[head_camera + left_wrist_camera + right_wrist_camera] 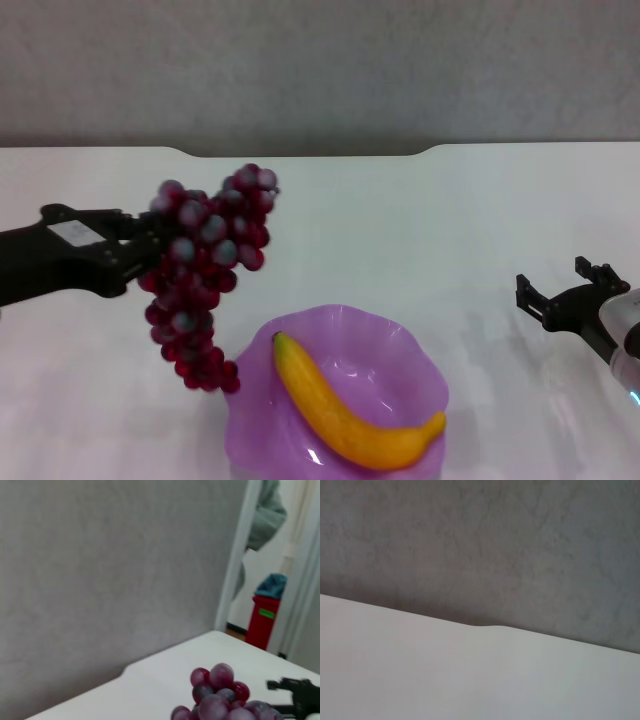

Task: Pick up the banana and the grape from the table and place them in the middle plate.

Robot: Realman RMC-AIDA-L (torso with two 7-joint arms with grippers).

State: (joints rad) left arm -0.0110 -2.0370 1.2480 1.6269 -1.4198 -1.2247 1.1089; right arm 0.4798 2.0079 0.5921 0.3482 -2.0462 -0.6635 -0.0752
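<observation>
Left gripper (150, 245) holds grape (205, 275) above middle plate (400, 345) left rim.

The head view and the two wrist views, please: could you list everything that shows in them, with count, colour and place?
banana: one, yellow-orange, lying in the plate.
grape: one bunch, dark red-purple, held up off the table, hanging beside the plate's left rim.
middle plate: one, translucent purple, scalloped rim, near edge of the table, centre.
table: one, white, notched far edge.
wall: grey, behind the table.
bin: one, red, on the floor beyond the table, in the left wrist view.
left claw: black, gripping the bunch at its upper part.
right claw: black, fingers apart, empty, over the table's right side.
</observation>
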